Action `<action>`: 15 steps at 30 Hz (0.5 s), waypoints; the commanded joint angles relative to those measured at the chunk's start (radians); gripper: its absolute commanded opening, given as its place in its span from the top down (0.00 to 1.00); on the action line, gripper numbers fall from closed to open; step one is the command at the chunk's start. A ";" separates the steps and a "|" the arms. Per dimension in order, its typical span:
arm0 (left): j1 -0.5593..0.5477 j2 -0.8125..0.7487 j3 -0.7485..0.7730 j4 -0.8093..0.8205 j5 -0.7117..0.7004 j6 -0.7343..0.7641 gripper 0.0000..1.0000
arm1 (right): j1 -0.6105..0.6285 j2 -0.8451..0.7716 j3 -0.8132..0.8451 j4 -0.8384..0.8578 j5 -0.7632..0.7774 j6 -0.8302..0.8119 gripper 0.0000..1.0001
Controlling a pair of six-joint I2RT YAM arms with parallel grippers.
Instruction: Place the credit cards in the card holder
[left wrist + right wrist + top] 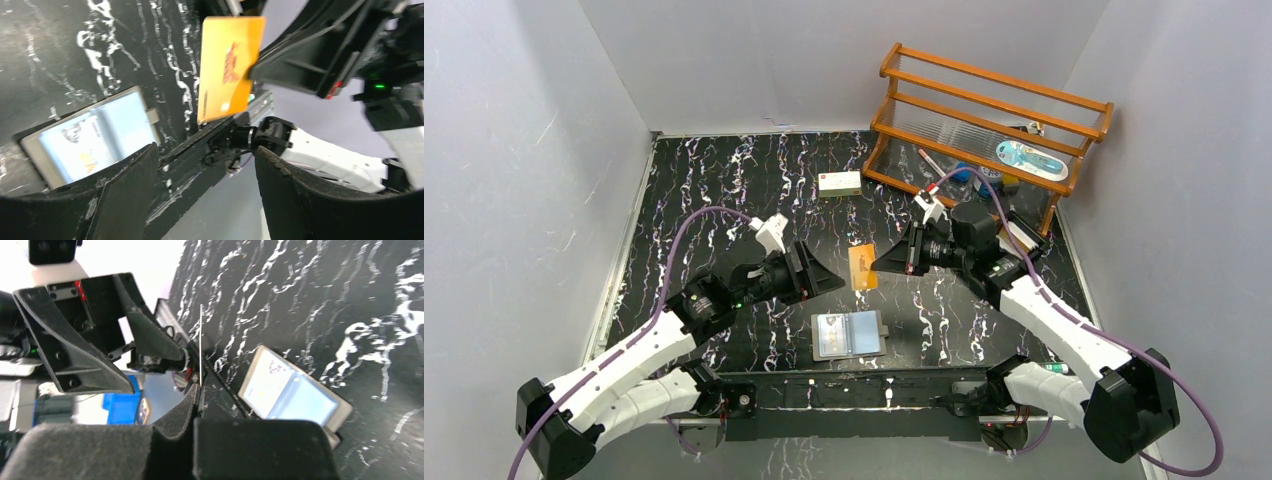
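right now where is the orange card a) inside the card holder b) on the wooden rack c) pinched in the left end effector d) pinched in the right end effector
d: the right end effector is shut on the orange card, while the left end effector stands open.

Plain white walls (724, 60) enclose a black, white-veined table (724, 175); a wooden rack (989, 122) stands at its far-right corner.

Your top cam looks down from high behind the near edge, whole table (724, 170) in frame. Wrist cams sit close, facing each other; all three share the card holder (849, 335) and orange card (862, 267).
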 commanded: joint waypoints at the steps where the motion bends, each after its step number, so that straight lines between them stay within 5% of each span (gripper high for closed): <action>1: -0.001 0.002 -0.014 0.171 0.091 -0.037 0.32 | 0.033 -0.036 -0.079 0.318 -0.134 0.163 1.00; 7: -0.001 0.028 -0.021 0.253 0.135 -0.043 0.34 | 0.044 -0.072 -0.165 0.485 -0.141 0.251 1.00; 15: -0.001 0.035 -0.043 0.306 0.144 -0.053 0.59 | 0.052 -0.066 -0.188 0.581 -0.161 0.314 1.00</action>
